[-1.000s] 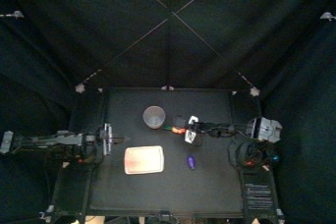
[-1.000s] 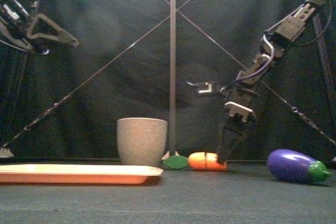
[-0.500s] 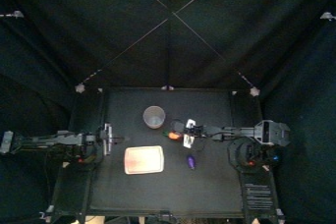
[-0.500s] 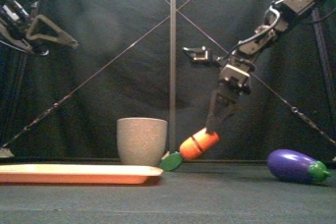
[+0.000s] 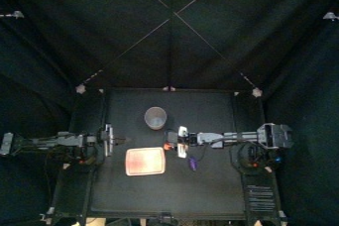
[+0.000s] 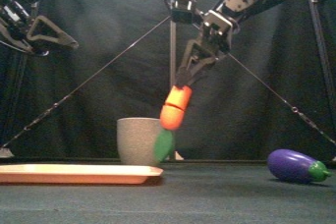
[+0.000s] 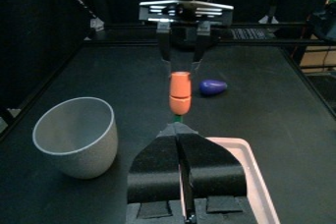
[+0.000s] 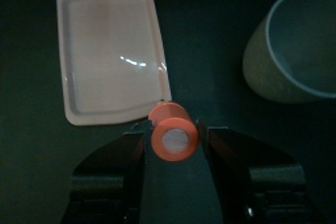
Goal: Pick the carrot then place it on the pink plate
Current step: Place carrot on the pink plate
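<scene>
Carrot (image 6: 175, 108) is up off the table since half a second ago, now mid-frame, just right of pink plate (image 6: 79, 175). My right gripper (image 6: 186, 79) clamps its orange top. Likely light, stiff, slick.

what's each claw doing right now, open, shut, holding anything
Left claw: closed, holding nothing.
Right claw: closed on the carrot, which hangs in the air.

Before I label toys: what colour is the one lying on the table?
The eggplant is purple; front view shows it best.
</scene>
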`<state>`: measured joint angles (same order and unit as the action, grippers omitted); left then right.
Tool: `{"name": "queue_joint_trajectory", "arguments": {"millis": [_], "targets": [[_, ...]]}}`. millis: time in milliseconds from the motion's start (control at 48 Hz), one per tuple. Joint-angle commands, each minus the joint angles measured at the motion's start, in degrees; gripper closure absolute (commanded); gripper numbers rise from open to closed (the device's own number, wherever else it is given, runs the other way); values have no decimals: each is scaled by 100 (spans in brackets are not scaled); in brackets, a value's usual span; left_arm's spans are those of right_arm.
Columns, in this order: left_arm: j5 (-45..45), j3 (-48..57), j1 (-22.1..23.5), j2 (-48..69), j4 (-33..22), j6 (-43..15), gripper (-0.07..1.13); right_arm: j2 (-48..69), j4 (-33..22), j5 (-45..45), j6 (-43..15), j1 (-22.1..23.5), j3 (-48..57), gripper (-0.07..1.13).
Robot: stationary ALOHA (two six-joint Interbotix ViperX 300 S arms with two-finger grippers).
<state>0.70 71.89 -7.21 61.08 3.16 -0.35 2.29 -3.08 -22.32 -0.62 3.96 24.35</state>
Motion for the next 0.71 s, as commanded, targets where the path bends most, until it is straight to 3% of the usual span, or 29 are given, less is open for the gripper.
{"name": "queue_joint_trajectory", "arguments": {"millis": [21,708], "targets": [[26,-97,-18,-9,9,-9,109,18,-18,-158,26,-70,-501,32],[-167,-114,-26,114,0,-9,109,-2021,-79,-211,35,-984,-2452,29]]}}
